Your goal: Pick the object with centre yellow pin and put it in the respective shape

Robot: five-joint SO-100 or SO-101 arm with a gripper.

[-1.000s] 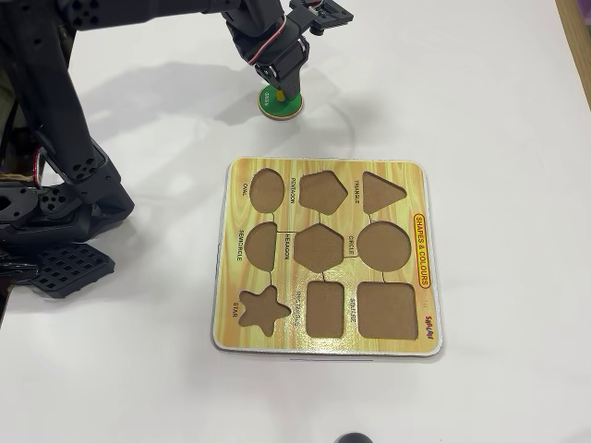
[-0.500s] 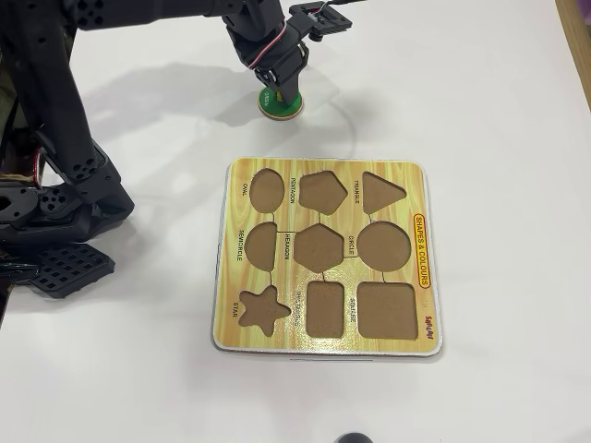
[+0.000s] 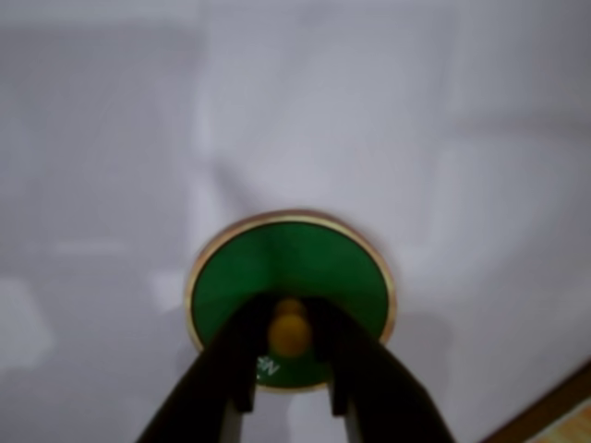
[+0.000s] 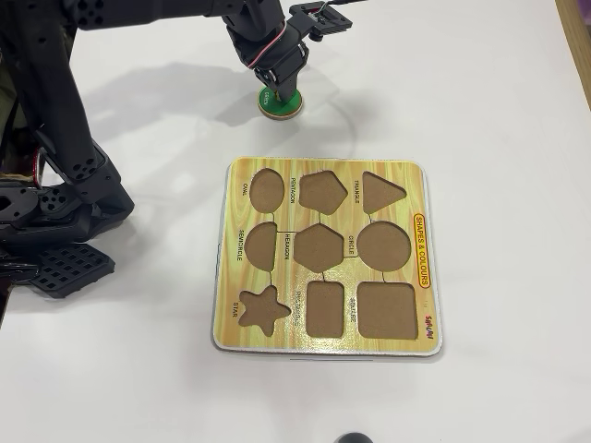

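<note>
The object with centre yellow pin is a green disc (image 3: 295, 263) with a pale rim, and it fills the middle of the wrist view. My gripper (image 3: 290, 318) is shut on its yellow knob (image 3: 290, 334), one black finger on each side. In the overhead view the disc (image 4: 286, 109) sits under the gripper (image 4: 280, 93) on the white table, above the yellow puzzle board (image 4: 420, 189). The round cut-out labelled CIRCLE (image 4: 384, 245) is in the board's middle row at the right, well away from the disc. Whether the disc is off the table I cannot tell.
The board also holds an oval cut-out (image 4: 267, 188), a hexagon cut-out (image 4: 319, 248) and several other shapes. The arm's black base (image 4: 55, 203) fills the left side. A board corner (image 3: 554, 415) shows at the lower right of the wrist view.
The gripper head has shifted slightly over the disc. The disc stays at about the same spot on the table.
</note>
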